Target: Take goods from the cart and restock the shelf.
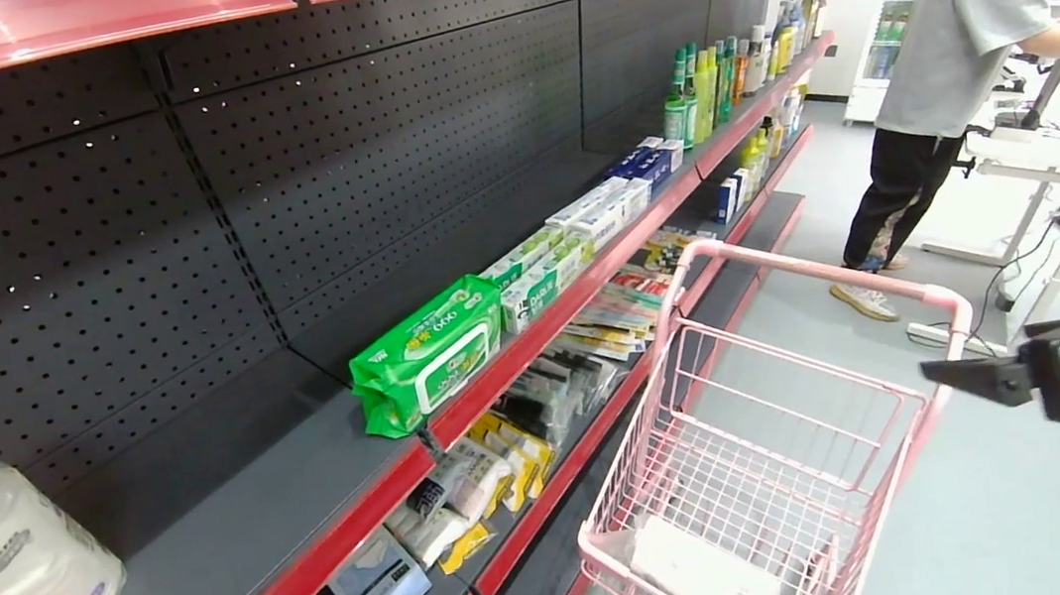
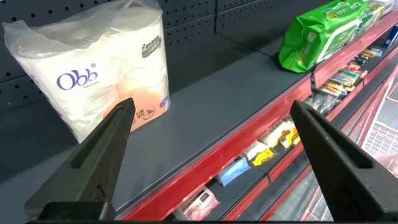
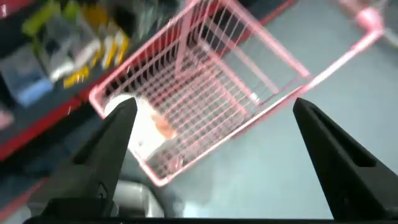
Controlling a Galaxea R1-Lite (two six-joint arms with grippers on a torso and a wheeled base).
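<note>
1. Shelf (image 1: 247, 529): the bare stretch between the toilet-roll pack (image 1: 3, 577) and the wipes (image 1: 427, 354) looks the best landing spot.
2. Cart (image 1: 817, 273): a white pack (image 1: 707, 577) lies at its near, shelf-side corner.
3. Right hand (image 3: 214, 104): wide open and empty to the right of the cart; move left over the basket, then descend vertically, clear of the wires.
4. Left hand (image 2: 211, 107): wide open and empty over the shelf's front edge.

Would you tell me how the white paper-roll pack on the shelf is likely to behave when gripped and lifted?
The paper-roll pack looks bulky yet probably light, as rounded rolls bulge through it. Its glossy film wrap is loose and wrinkled, so it would likely dent and might slip.
</note>
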